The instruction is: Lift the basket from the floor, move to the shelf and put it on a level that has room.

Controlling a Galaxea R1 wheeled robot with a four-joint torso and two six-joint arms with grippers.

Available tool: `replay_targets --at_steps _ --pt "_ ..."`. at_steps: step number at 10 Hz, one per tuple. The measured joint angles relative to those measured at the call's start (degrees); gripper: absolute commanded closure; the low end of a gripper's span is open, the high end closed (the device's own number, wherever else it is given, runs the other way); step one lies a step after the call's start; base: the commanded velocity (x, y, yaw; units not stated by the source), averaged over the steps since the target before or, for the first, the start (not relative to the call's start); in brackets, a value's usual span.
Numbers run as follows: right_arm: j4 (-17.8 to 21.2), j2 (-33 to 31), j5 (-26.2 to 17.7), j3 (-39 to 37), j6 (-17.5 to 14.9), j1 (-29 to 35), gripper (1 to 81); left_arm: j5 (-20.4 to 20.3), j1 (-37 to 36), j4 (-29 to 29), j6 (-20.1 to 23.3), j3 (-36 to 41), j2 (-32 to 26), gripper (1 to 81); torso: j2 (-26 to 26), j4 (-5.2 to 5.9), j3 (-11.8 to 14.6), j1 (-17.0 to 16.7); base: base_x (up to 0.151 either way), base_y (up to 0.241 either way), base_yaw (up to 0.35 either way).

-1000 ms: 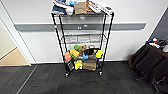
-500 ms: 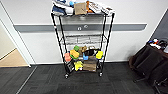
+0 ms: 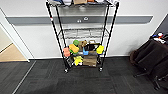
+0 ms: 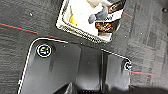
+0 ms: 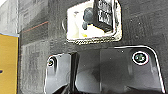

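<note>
While the cream mesh basket [image 4: 86,21] sits on the dark carpet floor [image 4: 22,17] under both wrists, finger state can't be told. Best bet: grab opposite rims evenly, lift level. The wire rack's [image 3: 81,35] bare middle tier [image 3: 83,33] looks roomy.

Even, diffuse indoor light throughout. The white wall [image 3: 30,35] reads bright; the dark grey carpet-tile floor [image 3: 82,82] dim, softly shadowed. Blown-out glare whitens the cream-white perforated basket [image 4: 75,26]. All views blurred; straight lines bow toward the head view's edges.
</note>
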Motion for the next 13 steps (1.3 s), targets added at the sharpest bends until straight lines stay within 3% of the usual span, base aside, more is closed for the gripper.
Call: replay_targets --at_steps 2,4,13 --pt "0.00 0.04 0.06 -0.21 0.04 0.68 1.0 -0.05 -0.63 -0.39 0.00 0.00 -0.01 1.0 -3.59 0.00 -3.34 2.32 0.000 0.000 0.000" --pt "0.01 0.37 -0.16 -0.63 0.09 1.54 1.0 -0.49 -1.46 -0.77 -0.02 0.00 -0.09 1.0 -6.45 0.00 -4.28 4.18 0.000 0.000 0.000" --pt "0.45 1.74 -0.35 -3.36 0.06 0.33 1.0 -0.27 -0.83 -1.38 -0.02 -3.36 1.93 1.0 -24.00 0.00 -4.50 15.21 0.000 0.000 0.000"
